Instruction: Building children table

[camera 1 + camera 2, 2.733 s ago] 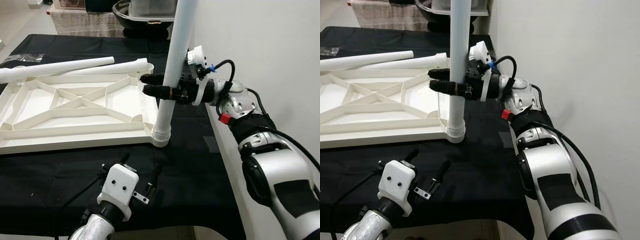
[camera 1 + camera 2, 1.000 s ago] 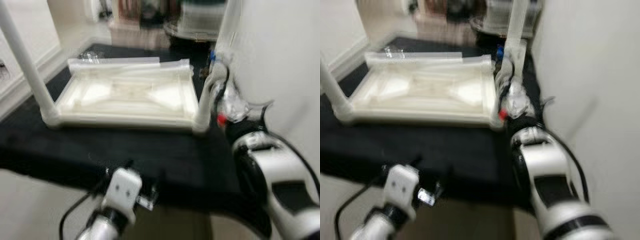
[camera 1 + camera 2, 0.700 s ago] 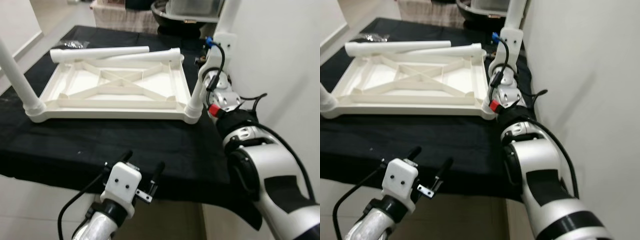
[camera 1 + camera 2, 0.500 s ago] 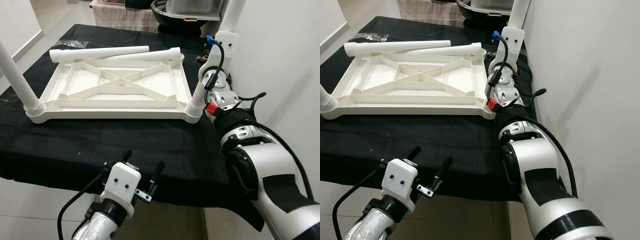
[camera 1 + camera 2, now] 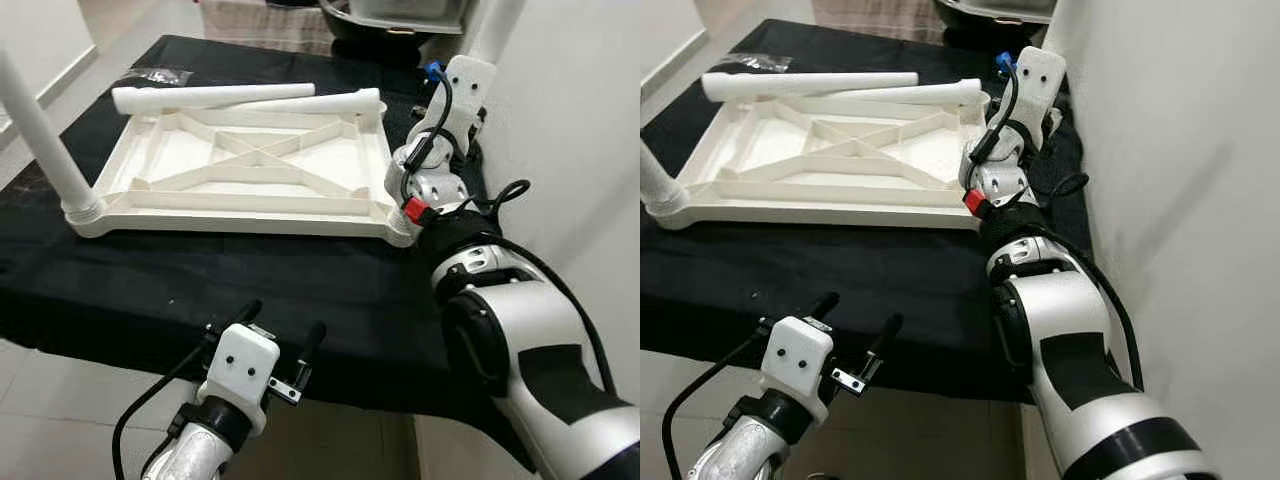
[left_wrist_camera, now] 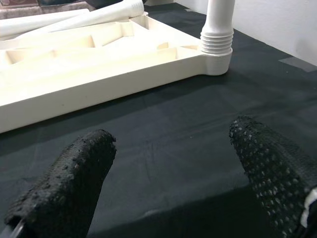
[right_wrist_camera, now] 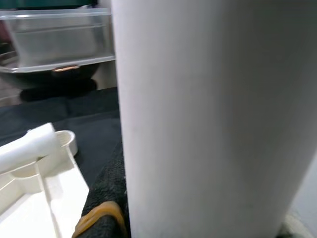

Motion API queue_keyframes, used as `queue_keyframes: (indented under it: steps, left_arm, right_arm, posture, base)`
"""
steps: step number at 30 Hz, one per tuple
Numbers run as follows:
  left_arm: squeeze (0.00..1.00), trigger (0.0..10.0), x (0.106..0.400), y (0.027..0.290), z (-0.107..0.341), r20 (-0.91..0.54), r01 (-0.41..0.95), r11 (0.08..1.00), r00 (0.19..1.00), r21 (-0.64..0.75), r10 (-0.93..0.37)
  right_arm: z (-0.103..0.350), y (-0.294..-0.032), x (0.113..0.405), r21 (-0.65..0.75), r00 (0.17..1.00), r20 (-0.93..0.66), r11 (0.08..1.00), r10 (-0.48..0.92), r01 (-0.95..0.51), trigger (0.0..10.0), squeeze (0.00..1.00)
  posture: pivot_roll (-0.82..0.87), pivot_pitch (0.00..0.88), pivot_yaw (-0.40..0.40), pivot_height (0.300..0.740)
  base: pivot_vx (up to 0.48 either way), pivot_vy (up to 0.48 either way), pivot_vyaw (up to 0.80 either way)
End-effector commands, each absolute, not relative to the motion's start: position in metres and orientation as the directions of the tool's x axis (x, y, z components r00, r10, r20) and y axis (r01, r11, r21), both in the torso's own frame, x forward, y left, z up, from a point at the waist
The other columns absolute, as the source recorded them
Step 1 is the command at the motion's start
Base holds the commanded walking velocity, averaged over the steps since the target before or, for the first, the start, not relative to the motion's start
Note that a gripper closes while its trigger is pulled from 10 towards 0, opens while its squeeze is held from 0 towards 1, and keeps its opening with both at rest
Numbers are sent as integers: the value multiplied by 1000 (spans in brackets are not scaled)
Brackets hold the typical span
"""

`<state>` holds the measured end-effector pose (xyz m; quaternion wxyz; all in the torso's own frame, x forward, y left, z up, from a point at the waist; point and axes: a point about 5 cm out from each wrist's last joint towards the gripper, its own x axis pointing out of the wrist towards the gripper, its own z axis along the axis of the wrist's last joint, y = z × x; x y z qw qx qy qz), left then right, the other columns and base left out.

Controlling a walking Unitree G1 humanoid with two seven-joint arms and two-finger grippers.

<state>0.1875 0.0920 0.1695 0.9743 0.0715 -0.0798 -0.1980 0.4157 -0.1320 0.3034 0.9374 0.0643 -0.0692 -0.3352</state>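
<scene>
A white tabletop (image 5: 250,175) lies upside down on a black-covered table (image 5: 200,280). One white leg (image 5: 40,130) stands upright in its near left corner. Another leg (image 7: 208,119) (image 5: 478,50) stands in the near right corner (image 6: 216,47), and my right gripper is shut around it, a black finger (image 7: 101,213) pressed against its side. Two loose legs (image 5: 210,97) lie along the tabletop's far edge. My left gripper (image 5: 280,335) hovers open over the table's near edge, nothing between its fingers (image 6: 64,193).
A dark bowl with a clear plastic box (image 5: 400,15) stands at the table's far end. A small plastic bag (image 5: 160,74) lies at the far left. A white wall (image 5: 580,150) runs close along the right side. Tiled floor (image 5: 40,400) lies at the near left.
The camera has pulled back and shifted, bringing the near left leg into view. My right gripper stays on the near right leg. The left gripper stays open and low.
</scene>
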Motion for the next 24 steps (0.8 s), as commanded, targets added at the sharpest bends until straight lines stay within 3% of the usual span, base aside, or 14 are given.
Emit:
queue_keyframes:
  steps: [1,18,24]
  left_arm:
    - [0,10000,187,91,164,102,379,910,911,168,-399]
    - [0,10000,188,88,164,99,381,911,912,159,-398]
    - [0,10000,187,86,164,101,378,913,913,153,-395]
  right_arm:
    - [242,-150,410,40,670,-118,670,-733,741,10000,0]
    - [262,-136,398,80,430,-66,425,-900,902,10000,0]
    - [258,-143,394,117,339,-151,324,-929,939,10000,0]
  posture:
    - [105,208,-91,740]
    - [123,220,-108,740]
    - [143,223,-115,740]
  base:
    - [0,0,0]
    - [0,0,0]
    - [0,0,0]
